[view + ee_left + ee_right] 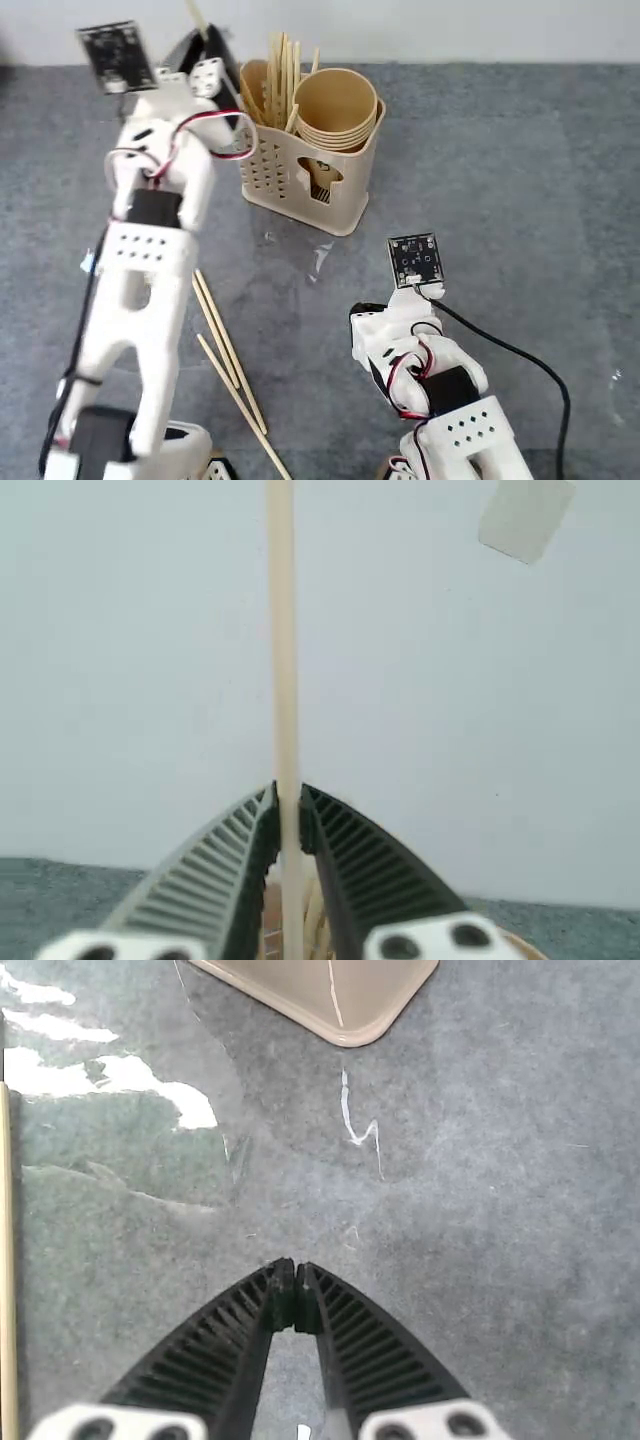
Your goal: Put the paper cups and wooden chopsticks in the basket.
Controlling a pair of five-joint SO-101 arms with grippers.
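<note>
- One wooden chopstick stands upright, pinched between the closed fingers of the left gripper. The gripper is raised beside the basket, at the end away from the cups.
- The basket sits on the grey counter. It holds a stack of paper cups at one end and a bundle of upright chopsticks at the other.
- Most of the held stick reaches past the fingers, so it looks likely to swivel or slip in the narrow grip if the arm swings.
- On the way down, its tip could catch on the basket rim or jam against the crowded bundle. That could make it fall outside or nudge the light basket over.
- Several loose chopsticks lie on the counter just beside the left arm's lower body. That arm could knock them and send them rolling.
- The right gripper sits low over bare counter with its fingers closed on nothing, apart from the basket. Closed like this, it must spread its fingers before picking up a thin stick.
</note>
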